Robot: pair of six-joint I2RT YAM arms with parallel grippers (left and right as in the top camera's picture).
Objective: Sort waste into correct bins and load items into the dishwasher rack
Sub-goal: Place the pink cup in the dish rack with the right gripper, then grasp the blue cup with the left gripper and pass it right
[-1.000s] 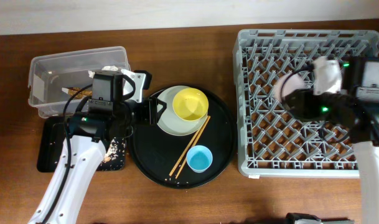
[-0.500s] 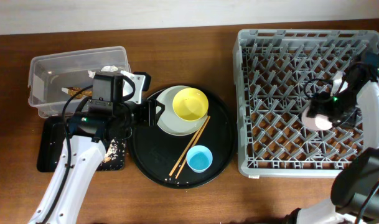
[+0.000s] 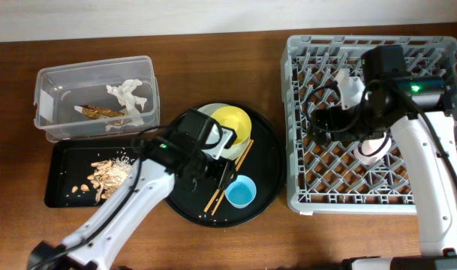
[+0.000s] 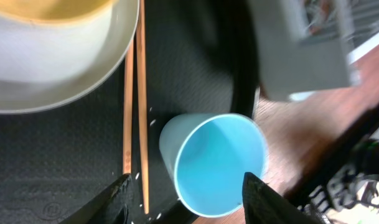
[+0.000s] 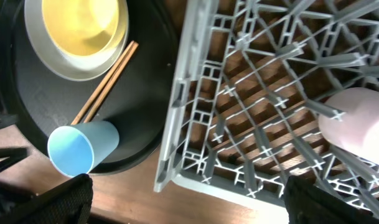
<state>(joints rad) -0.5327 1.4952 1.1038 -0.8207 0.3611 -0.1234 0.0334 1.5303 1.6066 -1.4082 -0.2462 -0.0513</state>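
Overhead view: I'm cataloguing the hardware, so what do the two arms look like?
The left arm and right arm both have smooth white links, black joints and wrist housings, thin black cables looping alongside, and a small green light each. The fingers are matte black.

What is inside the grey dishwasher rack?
A pink cup sits among pegs in the dishwasher rack. The right arm covers part of it from overhead; anything beneath cannot be seen.

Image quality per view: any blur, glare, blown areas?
Overhead: sharp, evenly lit; only the pale strip along the top edge looks washed out. Left wrist: light blue cup and chopsticks fairly sharp; yellow bowl and plate at the top edge are soft. Right wrist: dishwasher rack sharp, pink cup soft and bright at the right edge.
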